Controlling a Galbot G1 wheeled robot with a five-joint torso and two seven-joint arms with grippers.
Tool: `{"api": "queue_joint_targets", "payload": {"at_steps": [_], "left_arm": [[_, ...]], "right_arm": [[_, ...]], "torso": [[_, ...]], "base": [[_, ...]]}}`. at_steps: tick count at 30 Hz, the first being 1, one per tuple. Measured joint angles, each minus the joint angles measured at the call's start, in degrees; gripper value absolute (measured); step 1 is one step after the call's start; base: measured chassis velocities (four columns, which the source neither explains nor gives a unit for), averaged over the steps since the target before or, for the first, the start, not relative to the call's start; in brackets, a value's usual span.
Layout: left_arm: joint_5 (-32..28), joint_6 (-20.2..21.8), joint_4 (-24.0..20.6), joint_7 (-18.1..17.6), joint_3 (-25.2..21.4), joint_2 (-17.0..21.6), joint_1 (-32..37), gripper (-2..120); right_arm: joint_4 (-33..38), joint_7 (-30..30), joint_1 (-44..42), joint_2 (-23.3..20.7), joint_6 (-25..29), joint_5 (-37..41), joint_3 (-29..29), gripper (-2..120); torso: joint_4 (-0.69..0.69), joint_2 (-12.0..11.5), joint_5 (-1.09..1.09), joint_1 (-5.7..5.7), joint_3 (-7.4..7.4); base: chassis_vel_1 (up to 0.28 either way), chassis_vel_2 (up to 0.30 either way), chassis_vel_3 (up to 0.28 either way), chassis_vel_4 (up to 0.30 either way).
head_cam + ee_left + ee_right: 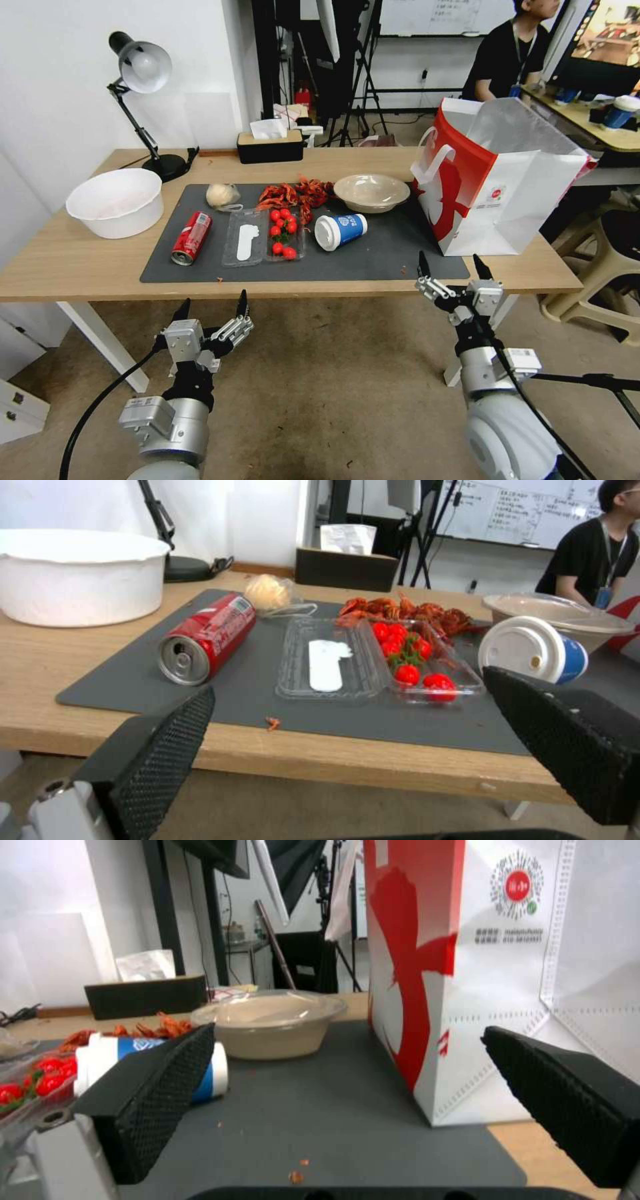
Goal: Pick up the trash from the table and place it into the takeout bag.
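Trash lies on the table's point(80, 267) dark grey mat point(373, 257): a red soda can point(192, 237) on its side, a pale wrapped lump point(222, 195), a clear plastic clamshell point(263, 241) with small red tomatoes, a heap of red crayfish shells point(293, 194), a blue paper cup point(340, 231) with white lid on its side, and a beige bowl point(371, 192). The takeout bag point(500, 180) stands upright at the mat's right end. My left gripper point(212, 309) hangs open in front of the table's front edge, facing the can point(207, 637). My right gripper point(453, 265) is open at the front edge, before the bag point(467, 970).
A large white bowl point(117, 201) sits at the table's left, a black desk lamp point(143, 100) and a tissue box point(270, 143) at the back. A beige stool point(600, 280) stands right of the table. A person sits at another desk behind.
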Motion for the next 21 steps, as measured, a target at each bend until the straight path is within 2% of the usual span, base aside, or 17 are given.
{"api": "queue_joint_targets", "payload": {"at_steps": [21], "left_arm": [[0.32,-0.49,0.07,0.07,-0.15,0.02,0.33,100]], "right_arm": [[-0.73,-1.43,-4.01,0.58,0.73,-0.34,-1.23,100]], "torso": [[0.00,-0.01,0.01,0.00,0.00]], "base": [[0.000,0.000,0.000,0.000]]}}
